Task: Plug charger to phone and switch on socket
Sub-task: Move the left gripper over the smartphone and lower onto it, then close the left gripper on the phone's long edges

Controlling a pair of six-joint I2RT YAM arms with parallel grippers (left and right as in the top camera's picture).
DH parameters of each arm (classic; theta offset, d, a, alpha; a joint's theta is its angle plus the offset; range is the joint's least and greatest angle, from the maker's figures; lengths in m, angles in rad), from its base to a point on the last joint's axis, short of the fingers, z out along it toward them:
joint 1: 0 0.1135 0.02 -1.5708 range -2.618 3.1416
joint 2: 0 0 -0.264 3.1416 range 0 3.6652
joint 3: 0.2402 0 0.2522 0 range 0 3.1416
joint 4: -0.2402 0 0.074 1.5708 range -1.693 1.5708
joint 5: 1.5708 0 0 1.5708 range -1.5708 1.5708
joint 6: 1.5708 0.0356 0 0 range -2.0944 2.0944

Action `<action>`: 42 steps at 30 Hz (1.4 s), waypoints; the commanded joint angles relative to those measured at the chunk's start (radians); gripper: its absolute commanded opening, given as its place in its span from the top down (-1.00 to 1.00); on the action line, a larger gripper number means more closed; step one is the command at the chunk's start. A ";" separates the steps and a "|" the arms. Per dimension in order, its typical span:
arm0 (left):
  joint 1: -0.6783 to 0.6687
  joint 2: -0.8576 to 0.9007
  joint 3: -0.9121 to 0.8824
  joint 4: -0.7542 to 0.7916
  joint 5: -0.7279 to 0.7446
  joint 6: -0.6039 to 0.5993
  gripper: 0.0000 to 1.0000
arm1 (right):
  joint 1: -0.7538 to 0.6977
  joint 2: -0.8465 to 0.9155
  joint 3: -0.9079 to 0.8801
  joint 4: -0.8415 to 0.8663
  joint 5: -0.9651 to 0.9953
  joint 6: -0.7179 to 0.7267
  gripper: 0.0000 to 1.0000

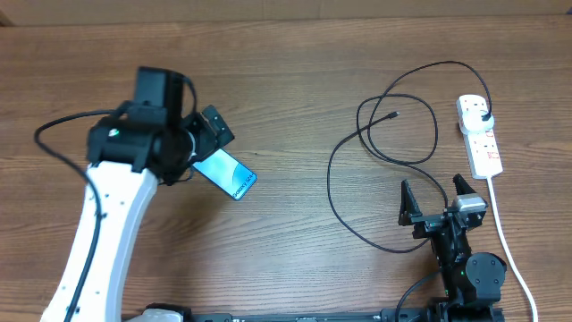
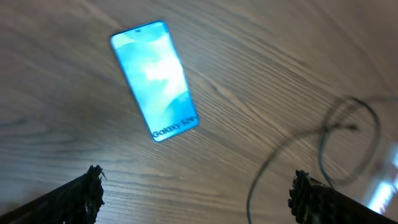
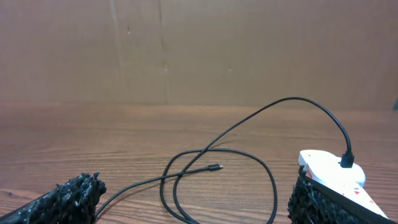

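Note:
The phone [image 1: 227, 173] lies flat on the wooden table, its light-blue screen up; it also shows in the left wrist view [image 2: 155, 79]. My left gripper [image 2: 199, 196] is open and empty, hovering high above and beside the phone. The black charger cable [image 1: 375, 143] lies in loose loops at the right, its connector tip [image 1: 393, 115] free on the table and its black plug [image 1: 483, 114] seated in the white socket strip [image 1: 480, 136]. My right gripper [image 1: 440, 199] is open and empty near the front edge; the cable loops [image 3: 217, 168] and the socket [image 3: 333, 177] lie ahead of it.
The socket's white cord [image 1: 511, 250] runs down the right side toward the front edge, past my right arm. A brown wall [image 3: 199, 50] stands behind the table. My left arm's white link [image 1: 103, 241] crosses the left part of the table.

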 commanded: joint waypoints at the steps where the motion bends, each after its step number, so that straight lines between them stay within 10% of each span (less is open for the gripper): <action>1: -0.011 0.111 0.021 -0.001 -0.091 -0.144 -1.00 | 0.004 -0.011 -0.010 0.005 0.010 -0.002 -1.00; 22: -0.004 0.576 0.021 0.094 0.066 -0.106 -1.00 | 0.004 -0.011 -0.010 0.005 0.010 -0.002 -1.00; 42: -0.004 0.642 0.021 0.137 0.019 -0.132 -0.99 | 0.004 -0.011 -0.010 0.005 0.010 -0.002 -1.00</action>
